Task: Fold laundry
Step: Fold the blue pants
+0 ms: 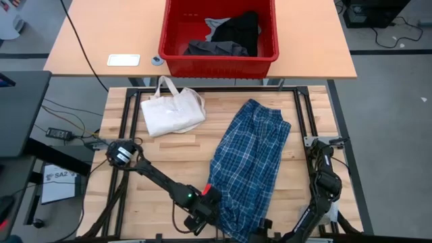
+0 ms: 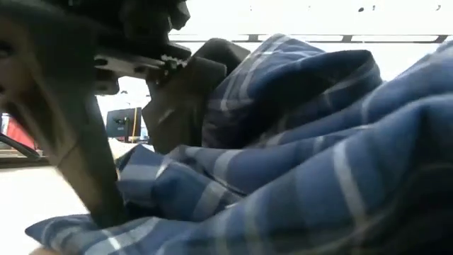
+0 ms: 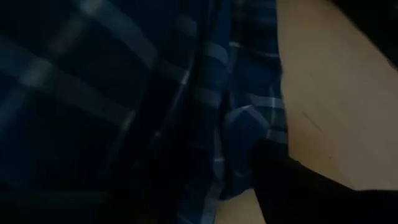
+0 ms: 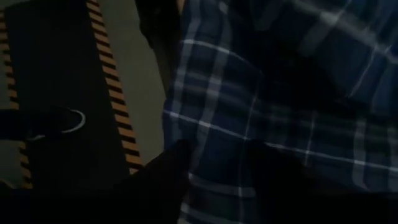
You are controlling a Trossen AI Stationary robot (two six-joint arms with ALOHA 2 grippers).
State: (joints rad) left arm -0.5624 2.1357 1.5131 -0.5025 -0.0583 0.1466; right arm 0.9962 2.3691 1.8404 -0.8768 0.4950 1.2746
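— Where did we have the plaid garment [image 1: 251, 165] at that point?

— It lay stretched out lengthwise on the wooden table [image 1: 175, 158], right of the cream tote bag [image 1: 172, 111] and apart from it. Its near hem was bunched at the table's front edge, where both arms had gone in. The other dark clothes [image 1: 233, 37] sat in the red bin [image 1: 219, 57] on the far table.

— And our grippers?

— The left gripper [image 1: 208, 202] was at the near left corner of the hem. In its wrist view one finger [image 3: 280, 180] pressed against the cloth's edge, with bare wood beside it. The right gripper [image 4: 217, 168] was at the near right corner, its two fingers apart with plaid between them. We couldn't tell whether either had truly clamped on the fabric.

— So how should we have done the step well?

— We judged it a matter of pinching both near corners at once, taking a single layer rather than a bunched wad. Then both arms would lift evenly and carry the hem toward the far end. An uneven lift would likely have skewed the fold, and a loose pinch could have let the cloth slip off the front edge.
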